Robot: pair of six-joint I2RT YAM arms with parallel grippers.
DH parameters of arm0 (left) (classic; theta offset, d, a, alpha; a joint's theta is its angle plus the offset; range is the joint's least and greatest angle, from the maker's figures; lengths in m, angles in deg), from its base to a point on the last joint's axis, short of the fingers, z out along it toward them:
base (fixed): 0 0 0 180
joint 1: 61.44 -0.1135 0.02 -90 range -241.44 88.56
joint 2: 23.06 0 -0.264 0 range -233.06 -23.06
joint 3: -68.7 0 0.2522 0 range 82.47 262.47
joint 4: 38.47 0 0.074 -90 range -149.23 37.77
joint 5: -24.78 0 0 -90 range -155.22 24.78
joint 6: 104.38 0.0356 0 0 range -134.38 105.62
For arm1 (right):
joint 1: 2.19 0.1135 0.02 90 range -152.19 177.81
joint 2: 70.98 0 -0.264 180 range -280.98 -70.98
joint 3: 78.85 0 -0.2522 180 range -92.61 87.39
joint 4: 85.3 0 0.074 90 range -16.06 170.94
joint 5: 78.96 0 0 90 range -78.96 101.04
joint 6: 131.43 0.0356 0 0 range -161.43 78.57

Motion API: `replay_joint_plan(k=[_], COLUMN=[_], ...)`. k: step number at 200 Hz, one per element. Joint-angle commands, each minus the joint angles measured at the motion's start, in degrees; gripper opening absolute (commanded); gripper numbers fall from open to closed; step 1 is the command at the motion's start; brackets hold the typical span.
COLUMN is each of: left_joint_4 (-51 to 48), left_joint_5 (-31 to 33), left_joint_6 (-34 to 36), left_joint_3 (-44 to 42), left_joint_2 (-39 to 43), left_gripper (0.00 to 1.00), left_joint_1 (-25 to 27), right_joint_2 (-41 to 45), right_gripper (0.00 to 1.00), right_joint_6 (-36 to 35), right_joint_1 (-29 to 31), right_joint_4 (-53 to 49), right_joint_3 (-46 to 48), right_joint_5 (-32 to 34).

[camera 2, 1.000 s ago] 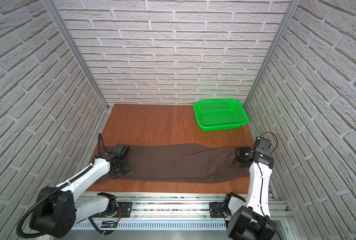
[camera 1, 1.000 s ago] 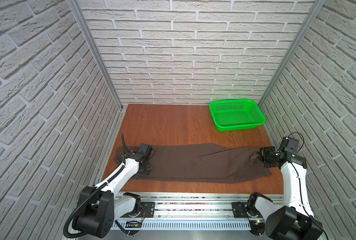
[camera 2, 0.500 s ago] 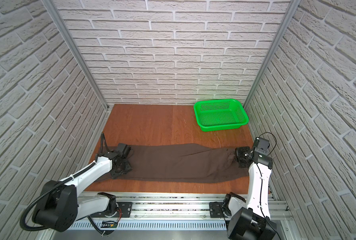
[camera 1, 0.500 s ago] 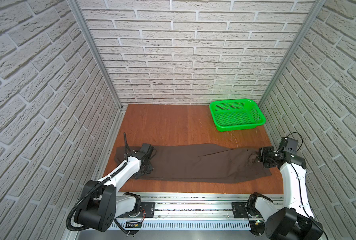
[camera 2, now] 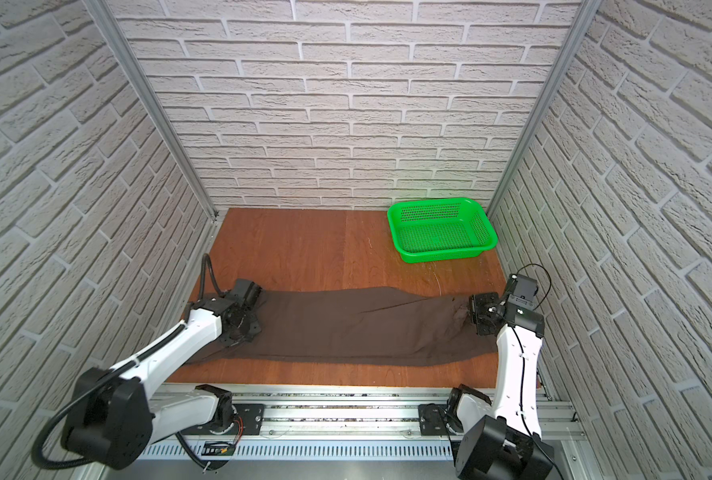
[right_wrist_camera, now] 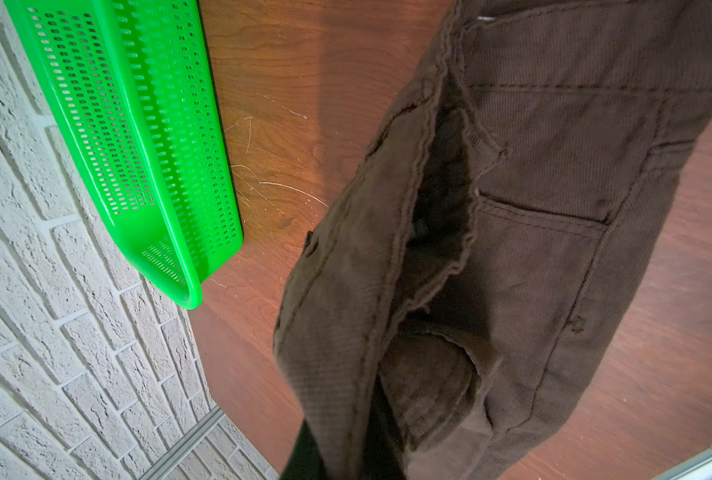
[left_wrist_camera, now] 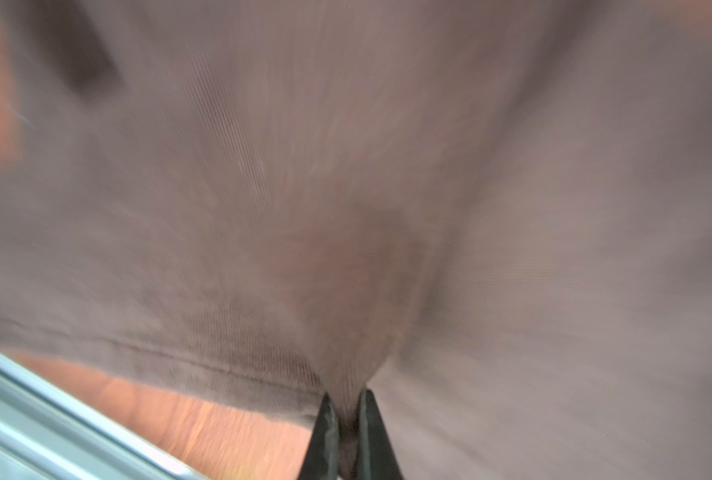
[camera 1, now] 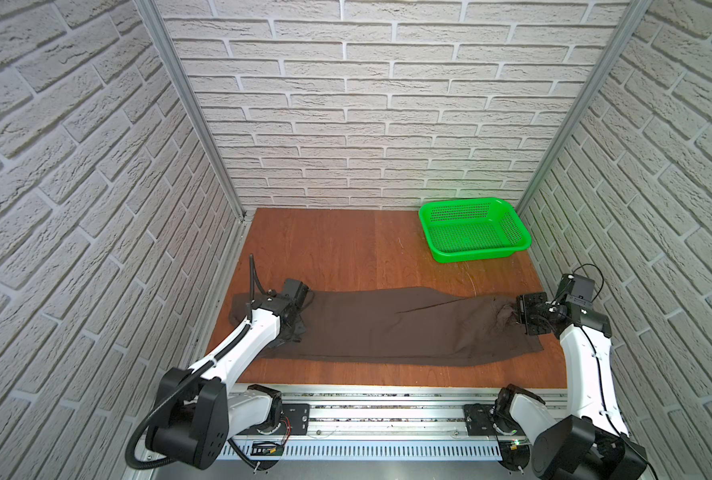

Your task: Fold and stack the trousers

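The dark brown trousers (camera 1: 387, 328) (camera 2: 346, 324) lie stretched left to right across the front of the wooden table (camera 1: 325, 249). My left gripper (camera 1: 295, 334) (camera 2: 242, 332) sits low on the leg end at the left. In the left wrist view it (left_wrist_camera: 346, 399) is shut on a pinched ridge of the trousers (left_wrist_camera: 346, 249). My right gripper (camera 1: 512, 318) (camera 2: 466, 316) is at the waistband end on the right. In the right wrist view it (right_wrist_camera: 341, 436) is shut on the trousers (right_wrist_camera: 553, 166) at the waistband, which it holds a little above the table.
A green plastic basket (camera 1: 472, 254) (camera 2: 441, 254) (right_wrist_camera: 138, 124) stands at the back right, close to the right wall. Brick walls close in the left, right and back sides. A metal rail (camera 1: 387, 411) runs along the table's front edge.
My left gripper was open over the leg end and has shut on the cloth, after shifting slightly toward the back. The right gripper has kept its hold and its place.
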Motion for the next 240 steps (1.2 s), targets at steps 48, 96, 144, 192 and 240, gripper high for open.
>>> replay_joint_plan(k=[48,96,144,192,240], left_joint_4=[-4.2,5.3,11.5,13.5,14.4], left_joint_5=[-1.5,-15.0,-24.9,-31.7,-35.9], left_joint_6=[8.4,7.3,5.0,2.1,0.4], left_joint_3=[27.5,30.8,33.6,36.7,41.9], left_joint_2=[-2.5,-11.5,-21.8,-23.8,-33.5], left_gripper=[0.00,0.00,0.00,0.00,0.00], left_joint_1=[-7.4,-21.1,-30.8,-41.9,-46.1], right_joint_2=[-0.7,-3.8,-8.5,-13.1,-19.2], right_gripper=[0.07,0.07,0.07,0.07,0.07], right_joint_6=[-0.2,-0.3,-0.1,1.8,5.8], right_joint_1=[1.9,1.9,1.7,0.6,-0.4], right_joint_4=[2.2,3.7,5.3,6.6,10.4], right_joint_3=[0.2,0.2,-2.0,-5.9,-8.4], right_joint_5=[0.9,2.5,3.8,3.0,3.0])
